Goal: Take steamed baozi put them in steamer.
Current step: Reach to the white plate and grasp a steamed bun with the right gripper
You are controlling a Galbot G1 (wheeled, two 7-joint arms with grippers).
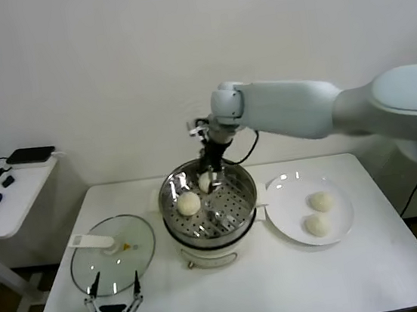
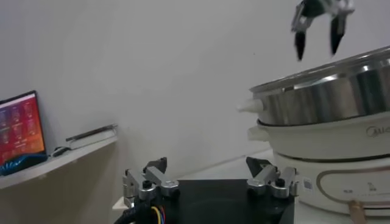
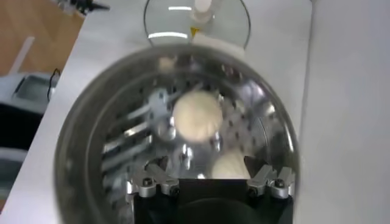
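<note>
The steamer (image 1: 203, 237) stands mid-table, a shiny pot on a white base. Two steamed baozi lie on its perforated tray: one (image 1: 188, 202) toward the left, one (image 1: 205, 181) at the back. My right gripper (image 1: 211, 177) hangs over that back bun, open. In the right wrist view the bun (image 3: 228, 166) lies low between the spread fingers of the gripper (image 3: 207, 167), and the other bun (image 3: 197, 115) sits farther in, inside the steamer rim (image 3: 79, 134). Two more baozi (image 1: 321, 201) (image 1: 316, 224) rest on the white plate (image 1: 289, 192). My left gripper (image 1: 116, 298) is parked open at the table's front left.
A glass lid (image 1: 112, 254) with a white handle lies flat left of the steamer, just beyond the left gripper (image 2: 207, 167). The left wrist view shows the steamer wall (image 2: 329, 103) and the right gripper (image 2: 317, 36) above it. A side desk (image 1: 1, 198) stands far left.
</note>
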